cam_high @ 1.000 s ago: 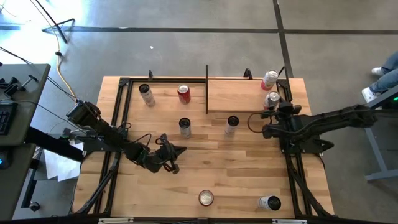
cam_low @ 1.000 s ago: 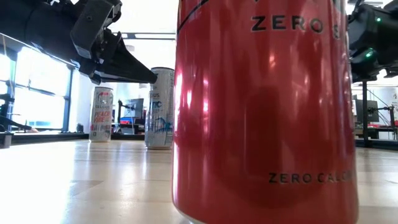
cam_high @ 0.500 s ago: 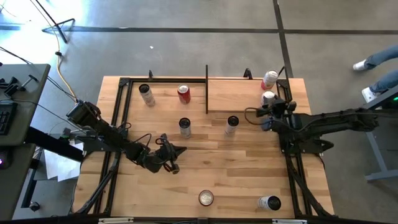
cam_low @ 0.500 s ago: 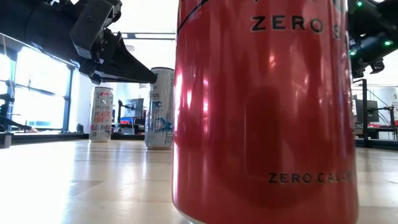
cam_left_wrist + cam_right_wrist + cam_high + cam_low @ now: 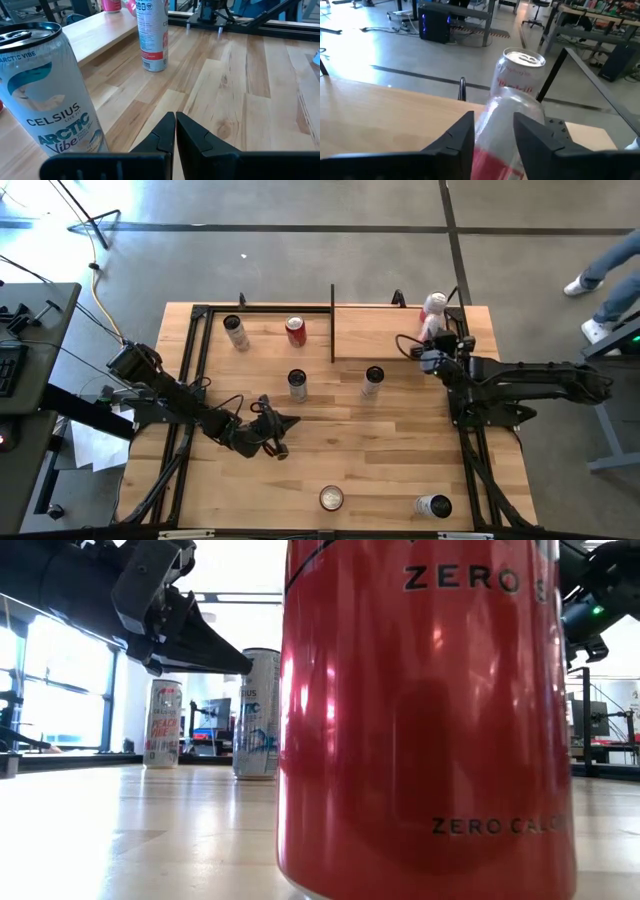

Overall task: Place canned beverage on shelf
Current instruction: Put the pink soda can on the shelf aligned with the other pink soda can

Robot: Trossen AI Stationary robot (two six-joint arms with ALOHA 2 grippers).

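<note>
While the right gripper [image 5: 432, 352] sits at the shelf's [image 5: 385, 330] right end, its fingers [image 5: 456, 137] are closing, with a white-and-red can [image 5: 507, 115] in front of their tips. The can tilts over the pale shelf surface, its top pointing away from the wrist, near the shelf's far right corner; whether it touches the shelf cannot be told. Writing on its label is too blurred to read.

Left gripper [image 5: 283, 420] hovers over the table [image 5: 350, 450], well apart from the shelf on its near left side, fingers [image 5: 165, 132] pressed together and holding nothing. Just beside it stands a can marked "CELSIUS ARCTIC Vibe" [image 5: 47, 95]. A second white can [image 5: 151, 35], red at its base, stands between this gripper and the shelf; its print is unreadable.

A red can [image 5: 425, 720] fills the low view, marked "ZERO" and "ZERO CALO".
</note>
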